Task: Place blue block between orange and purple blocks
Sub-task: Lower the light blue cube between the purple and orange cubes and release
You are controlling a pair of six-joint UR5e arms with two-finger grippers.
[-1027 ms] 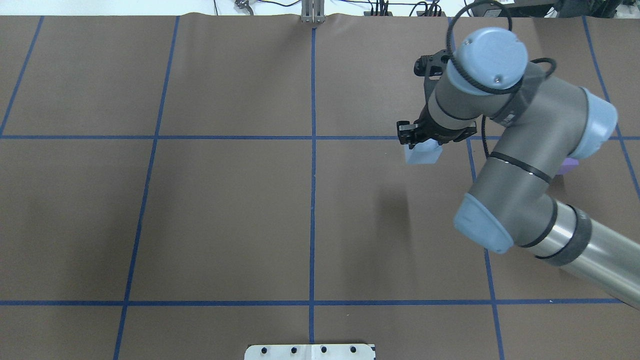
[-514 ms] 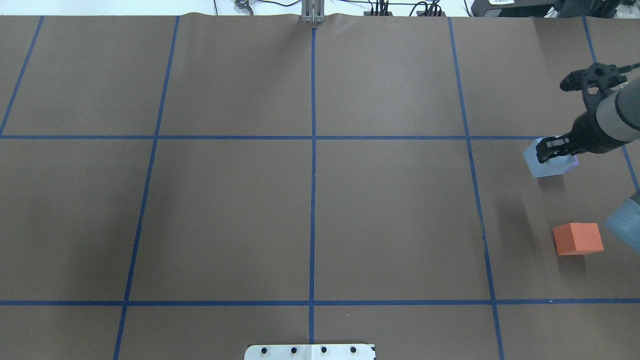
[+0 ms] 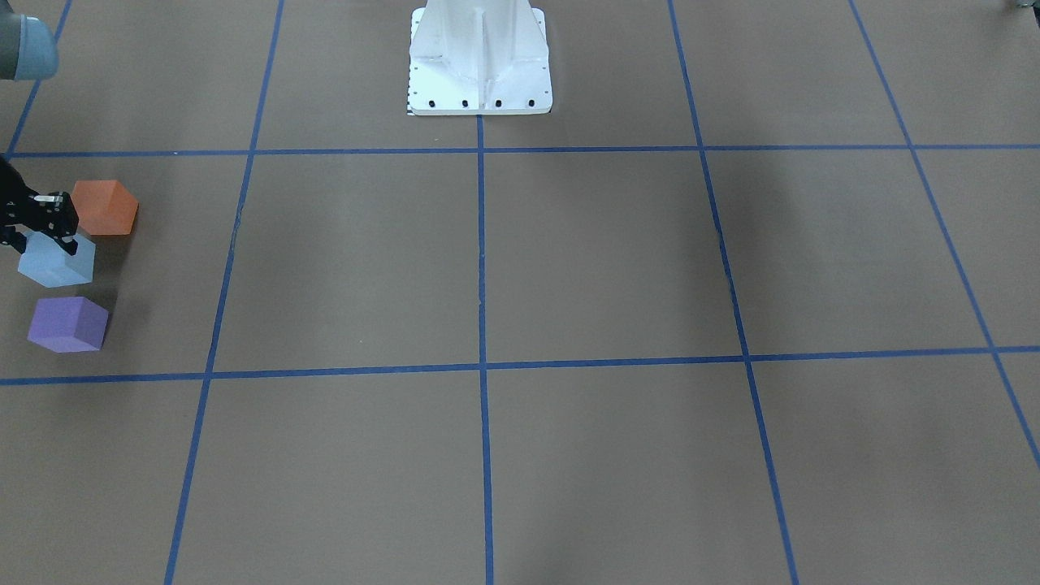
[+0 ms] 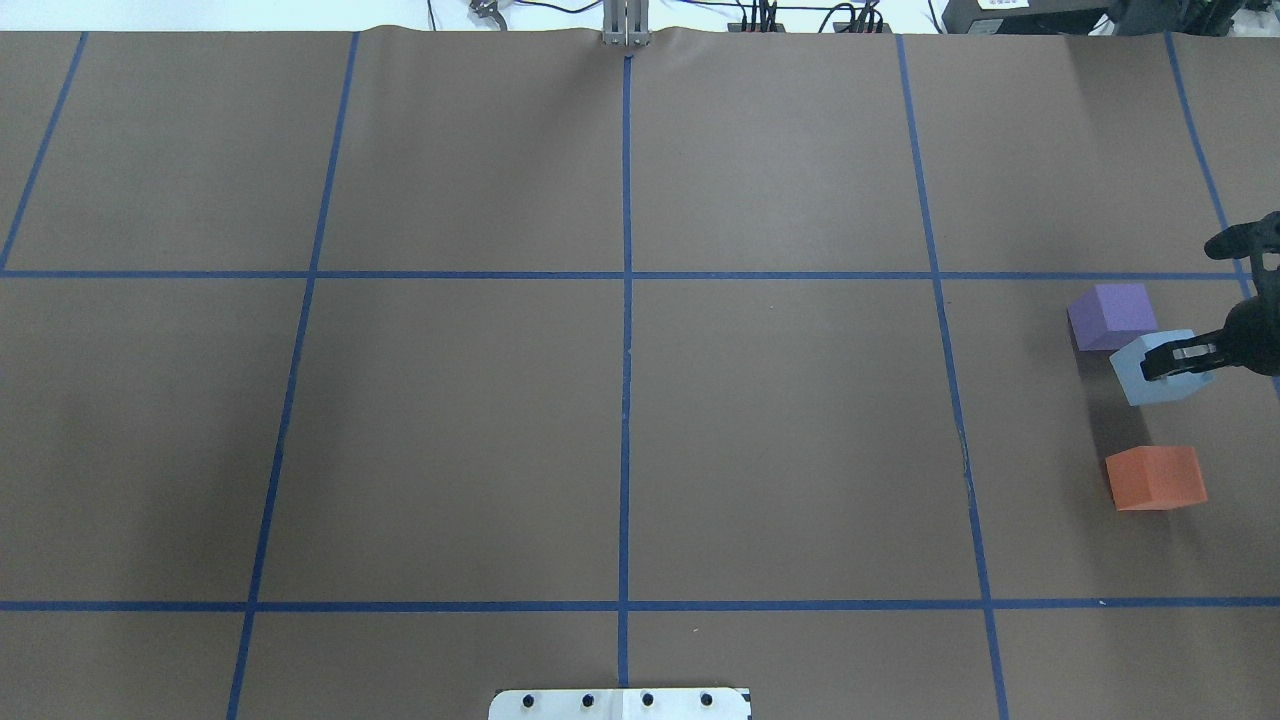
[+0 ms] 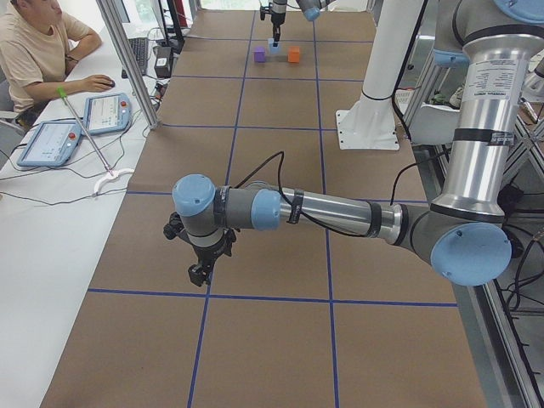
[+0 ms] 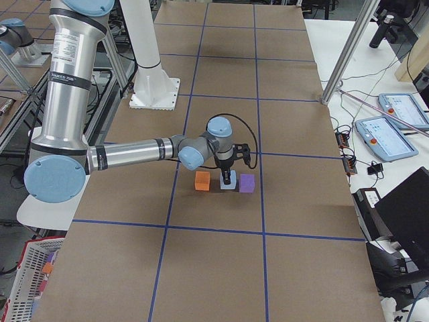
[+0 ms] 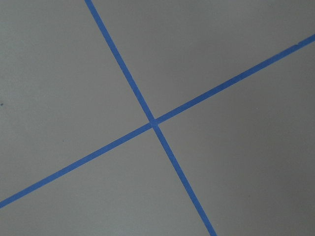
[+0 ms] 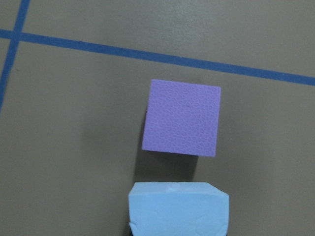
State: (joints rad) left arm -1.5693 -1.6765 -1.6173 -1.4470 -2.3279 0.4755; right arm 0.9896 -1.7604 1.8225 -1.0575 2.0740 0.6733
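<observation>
Three blocks stand in a row at the robot's right end of the tabletop (image 4: 780,430): the purple block (image 4: 1110,315), the blue block (image 4: 1150,390) and the orange block (image 4: 1155,478). The right tool (image 4: 1172,362) is clamped on the blue block from above, holding it in the gap between the other two, nearer the purple one. The placing step looks nearly done. Whether the block already rests on the tabletop or hangs just above it is hard to judge from these angles. The next move likely calls for setting it flat, then parting the fingers and lifting straight up without nudging either neighbour. The left tool (image 5: 200,270) hangs well away from the blocks, and I cannot tell whether its fingers are apart or together. No brand or label is readable; printing on the arms is too small.
</observation>
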